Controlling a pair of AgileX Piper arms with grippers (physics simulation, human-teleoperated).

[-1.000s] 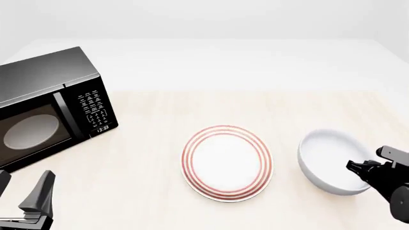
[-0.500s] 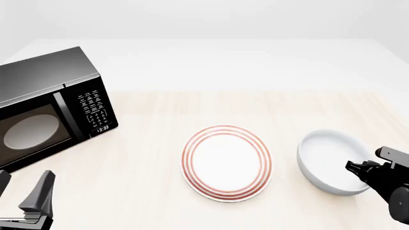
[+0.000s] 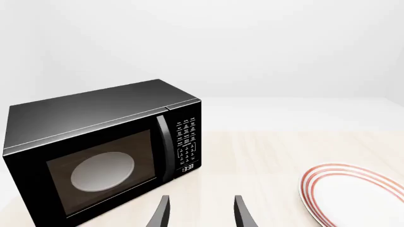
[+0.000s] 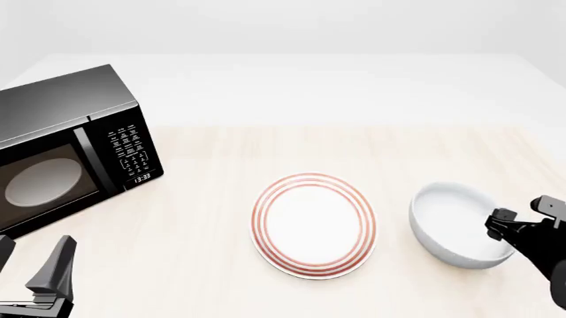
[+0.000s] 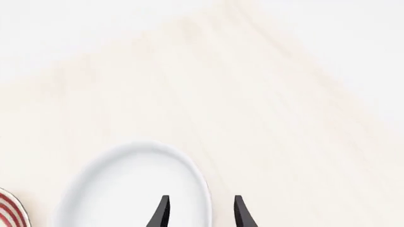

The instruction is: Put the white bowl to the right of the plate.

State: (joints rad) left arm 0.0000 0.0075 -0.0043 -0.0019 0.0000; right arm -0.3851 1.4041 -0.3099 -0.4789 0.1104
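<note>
Pale wood counter (image 4: 203,218): white bowl (image 4: 452,222) set at 3 o'clock of the plate (image 4: 314,225), apart from it. Right end effector (image 5: 198,213) spread astride the bowl's rim, unclamped. Left end effector (image 3: 198,213) spread, idle. Bowl judged rigid, glossy, slippery; the rim is recommended for grasping.

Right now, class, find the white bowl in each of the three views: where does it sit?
Front view: white bowl at lower right, right of the plate.
Right wrist view: bowl fills the lower left, its rim between the right hand fingers.
Left wrist view: not in it.
Shared landmark: the red-ringed plate.
</note>
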